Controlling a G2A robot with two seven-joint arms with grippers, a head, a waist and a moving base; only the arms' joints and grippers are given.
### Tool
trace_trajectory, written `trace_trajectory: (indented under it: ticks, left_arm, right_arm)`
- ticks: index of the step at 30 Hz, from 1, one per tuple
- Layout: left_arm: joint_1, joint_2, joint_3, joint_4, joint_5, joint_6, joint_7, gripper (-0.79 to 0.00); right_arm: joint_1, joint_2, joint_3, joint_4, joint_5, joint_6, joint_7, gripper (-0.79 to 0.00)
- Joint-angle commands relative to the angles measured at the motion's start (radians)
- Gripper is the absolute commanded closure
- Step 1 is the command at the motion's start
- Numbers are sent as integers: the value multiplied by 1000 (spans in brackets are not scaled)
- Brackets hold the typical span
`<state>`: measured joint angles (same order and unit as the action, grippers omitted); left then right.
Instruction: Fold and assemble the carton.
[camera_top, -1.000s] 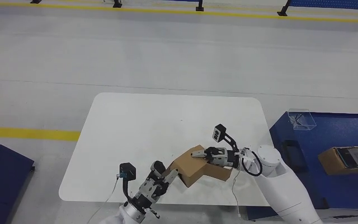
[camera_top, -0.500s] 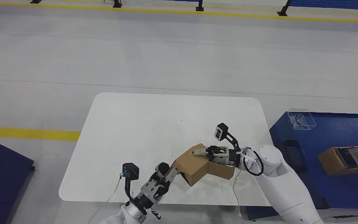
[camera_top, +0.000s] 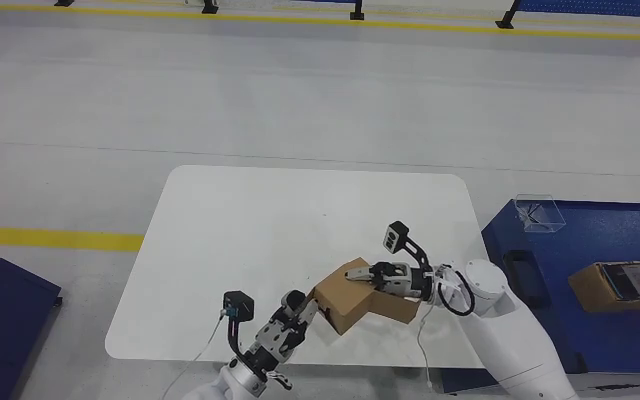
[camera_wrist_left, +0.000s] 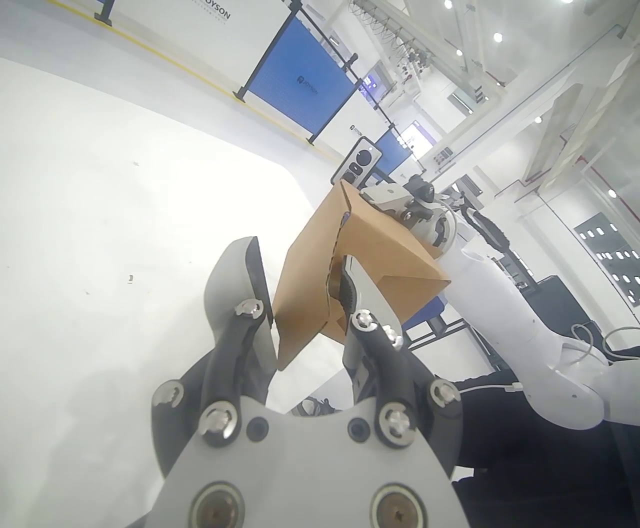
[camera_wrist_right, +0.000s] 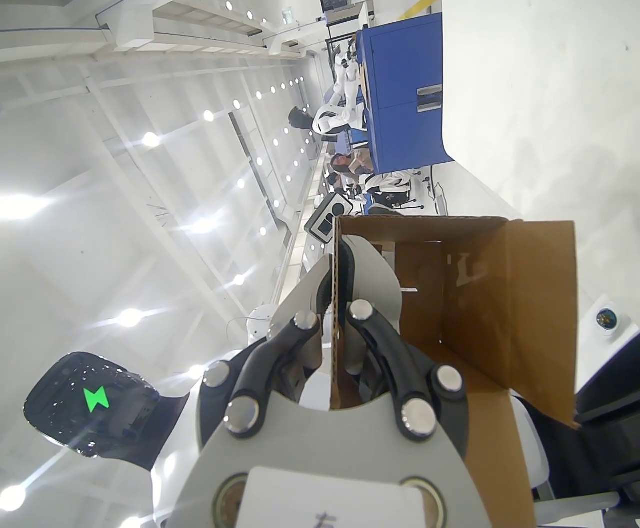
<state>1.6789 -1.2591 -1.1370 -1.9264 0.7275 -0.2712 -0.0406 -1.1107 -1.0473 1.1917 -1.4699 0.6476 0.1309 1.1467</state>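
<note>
carton (camera_top: 352, 296) sits over the near edge of the white table (camera_top: 250, 230), toward the robot's right and tilted, held between the two arms. i cannot tell whether its low corner touches the tabletop.

it is a brown corrugated box, part-formed. one end is closed into folded flaps and the other is open, with a loose flap (camera_wrist_right: 542, 320) standing out. i judge it light and fairly stiff along the panels but weak at the creases, so a hard squeeze on a single wall would dent it or bend it out of square. the safer holds look to be a wall edge close to a corner, or a flap near its fold line.

the right gripper (camera_wrist_right: 337, 260) is clenched on one side wall at the open end, one finger inside the box and one outside.

the left gripper (camera_wrist_left: 299, 255) is spread and not gripping. it straddles the low corner of the closed end, with one finger (camera_wrist_left: 357, 287) against the cardboard and the other just beside it.
</note>
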Motion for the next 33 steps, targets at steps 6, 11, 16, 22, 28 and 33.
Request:
trace_trajectory:
  ticks: [6, 11, 16, 22, 28, 33]
  left_arm:
    - [9, 1, 10, -7, 23, -10, 18, -185]
    - [18, 2, 16, -13, 33, -26, 32, -197]
    - [21, 3, 18, -14, 31, -44, 43, -212]
    - [14, 6, 14, -7, 1, -71, 28, -219]
    - [-7, 9, 12, 10, -59, -115, -29, -191]
    - [-15, 12, 0, 20, -105, -134, -62, -197]
  right_arm:
    - [4, 0, -4, 3, -7, 3, -3, 0]
    - [7, 0, -3, 8, -5, 2, -9, 0]
    - [11, -2, -4, 18, 3, 5, -20, 0]
    - [18, -3, -7, 33, 29, 26, -7, 0]
    - [26, -3, -8, 47, 52, 43, 22, 0]
    - [30, -3, -12, 51, 62, 54, 46, 0]
